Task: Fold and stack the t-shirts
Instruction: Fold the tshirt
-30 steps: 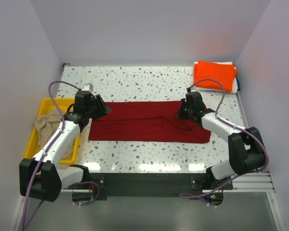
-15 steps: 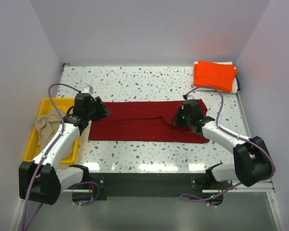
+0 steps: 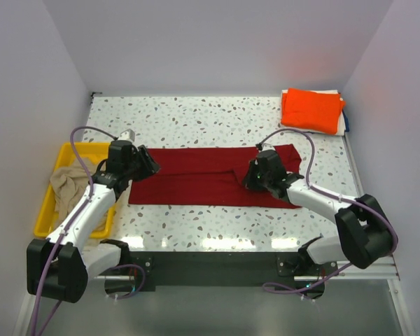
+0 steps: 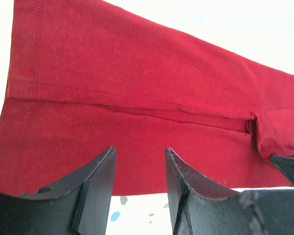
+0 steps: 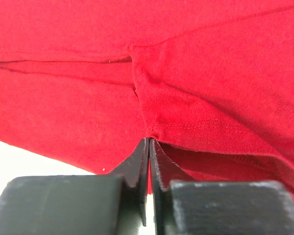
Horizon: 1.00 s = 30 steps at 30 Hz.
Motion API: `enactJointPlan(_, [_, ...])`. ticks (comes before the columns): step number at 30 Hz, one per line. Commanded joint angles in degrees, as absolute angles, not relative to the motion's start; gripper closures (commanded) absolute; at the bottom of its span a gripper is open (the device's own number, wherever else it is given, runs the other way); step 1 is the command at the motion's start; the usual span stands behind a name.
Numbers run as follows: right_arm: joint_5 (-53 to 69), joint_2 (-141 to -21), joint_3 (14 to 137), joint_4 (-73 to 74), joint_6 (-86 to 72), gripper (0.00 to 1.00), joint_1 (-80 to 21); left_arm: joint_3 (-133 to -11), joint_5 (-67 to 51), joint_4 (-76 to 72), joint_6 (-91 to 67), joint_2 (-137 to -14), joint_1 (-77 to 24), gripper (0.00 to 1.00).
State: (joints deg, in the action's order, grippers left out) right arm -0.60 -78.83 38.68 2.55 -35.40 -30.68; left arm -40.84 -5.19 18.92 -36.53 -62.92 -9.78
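Done: orange tee (image 3: 312, 110), far-right corner. Mid-fold on dark red tee (image 3: 196, 183), pinching with right gripper (image 5: 149, 141), holding left gripper (image 3: 151, 162) open. Pending: beige tee (image 3: 70, 183) in tray (image 3: 45, 210).

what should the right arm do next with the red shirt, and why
Probably let go of the pinched hem and move back right. The right gripper is shut on the dark red t-shirt, whose right end is only partly folded over, and the left gripper hangs open above the left end, holding nothing.
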Motion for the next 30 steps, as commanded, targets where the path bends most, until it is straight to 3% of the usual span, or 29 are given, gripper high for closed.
enactJointPlan(1, [-2.5, -78.8, 37.8, 0.3, -35.9, 0.91, -31.6, -39.7, -5.5, 17.4, -37.3, -61.5, -9.8, 0.51])
enactJointPlan(7, [-1.9, -73.7, 38.0, 3.4, -34.9, 0.72, -32.4, -38.8, -5.5, 17.1, -37.7, -61.1, -9.8, 0.51])
enactJointPlan(12, [-6.9, -67.3, 40.2, 11.0, -32.6, 0.62, -32.4, -38.1, -5.5, 16.8, -38.1, -60.6, -9.8, 0.51])
enactJointPlan(14, [-13.0, -66.9, 43.0, 15.3, -31.4, 0.62, -30.3, -38.0, -5.6, 16.5, -38.3, -60.7, -9.8, 0.51])
enactJointPlan(19, [-6.9, -73.9, 47.8, 15.4, -29.4, 0.62, -21.4, -37.8, -6.4, 16.2, -38.7, -60.9, -9.8, 0.51])
enactJointPlan(24, [-7.7, -84.5, 51.2, 15.3, -27.0, 0.65, -21.0, -38.4, -6.1, 16.9, -38.1, -60.7, -9.8, 0.51])
enactJointPlan(30, [-5.4, -83.7, 45.1, 11.9, -28.6, 0.72, -22.8, -38.5, -6.0, 17.1, -38.1, -60.5, -9.8, 0.51])
